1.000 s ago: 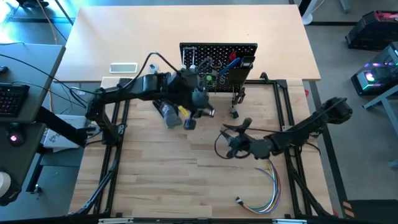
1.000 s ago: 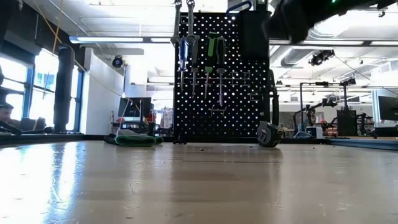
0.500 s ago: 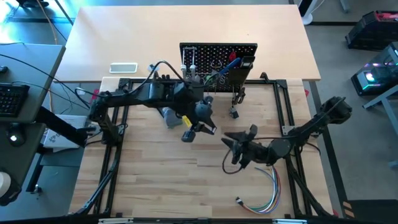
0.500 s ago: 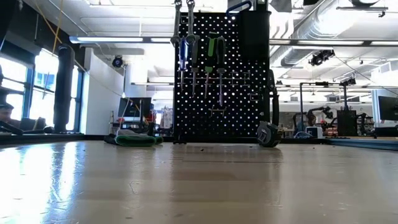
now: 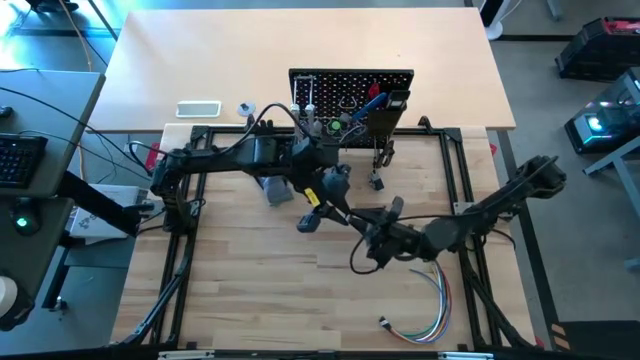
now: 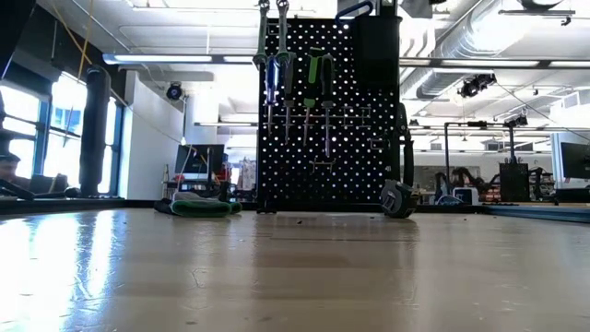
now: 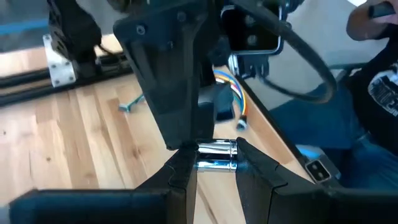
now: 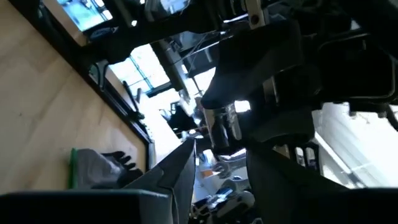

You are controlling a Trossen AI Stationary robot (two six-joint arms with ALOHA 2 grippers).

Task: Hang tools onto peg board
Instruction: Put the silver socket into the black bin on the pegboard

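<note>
The black peg board (image 5: 350, 95) stands upright at the far middle of the table, with green-handled and blue-handled tools and silver wrenches hanging on its hooks (image 6: 295, 83). My left gripper (image 5: 345, 213) is in front of the board, above the table, shut on a short silver cylindrical tool (image 7: 216, 155). My right gripper (image 5: 363, 226) meets it from the right. It is open, with its fingers on either side of the same silver tool (image 8: 222, 130). Neither gripper shows in the low view. My left gripper pinches the silver tool's short shiny barrel (image 7: 217, 163) between its two fingertips, one at each end of the barrel. The tool is lifted clear of the table. Whether my right gripper's fingers touch the tool, I cannot tell.
A grey glove with a green cuff (image 5: 275, 188) lies left of the grippers. A small round black object (image 6: 398, 198) sits by the board's right leg. A bundle of coloured wires (image 5: 428, 305) lies near the front right. A person sits beyond the table edge (image 7: 373, 93).
My left gripper has come away from the peg board toward the table's near edge, carrying the silver tool. My right gripper has turned and risen to meet it, so the two now stand tip to tip.
</note>
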